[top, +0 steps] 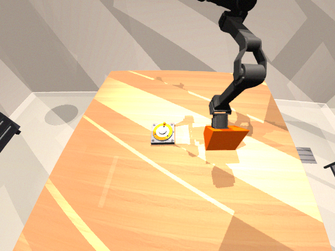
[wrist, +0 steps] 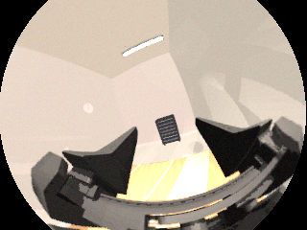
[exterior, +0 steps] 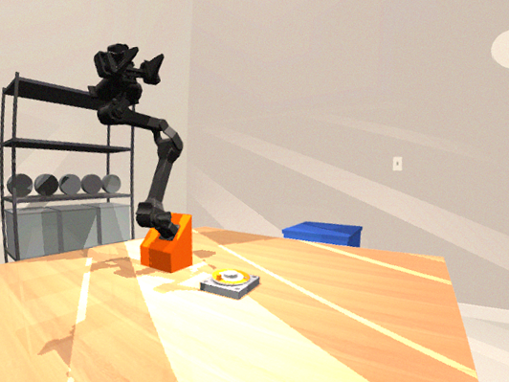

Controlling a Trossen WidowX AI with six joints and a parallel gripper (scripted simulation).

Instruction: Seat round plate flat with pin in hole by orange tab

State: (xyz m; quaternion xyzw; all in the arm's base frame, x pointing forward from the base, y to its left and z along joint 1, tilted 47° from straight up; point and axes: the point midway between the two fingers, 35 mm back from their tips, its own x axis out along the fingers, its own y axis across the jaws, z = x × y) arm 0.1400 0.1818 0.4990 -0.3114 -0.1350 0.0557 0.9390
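Note:
The round yellow plate (top: 169, 135) (exterior: 241, 273) sits on the square grey base (top: 159, 142) (exterior: 225, 291), around the pale central post (top: 162, 130) (exterior: 229, 274). Its small orange tab (top: 164, 123) (exterior: 218, 277) is at the ring's far edge in the top view and at its left side in the exterior view. Small dark marks show on the ring; which is the hole beside the tab, where the pin is, and any slight tilt cannot be made out. My gripper (exterior: 150, 53) (wrist: 166, 124) is open and empty, high above the table and far from the plate.
The arm stands on an orange block (top: 223, 139) (exterior: 167, 256) on the wooden table (top: 135, 194) (exterior: 125, 379), right of the base in the top view. Beyond the table are a shelf rack (exterior: 62, 145) and a blue bin (exterior: 322, 235).

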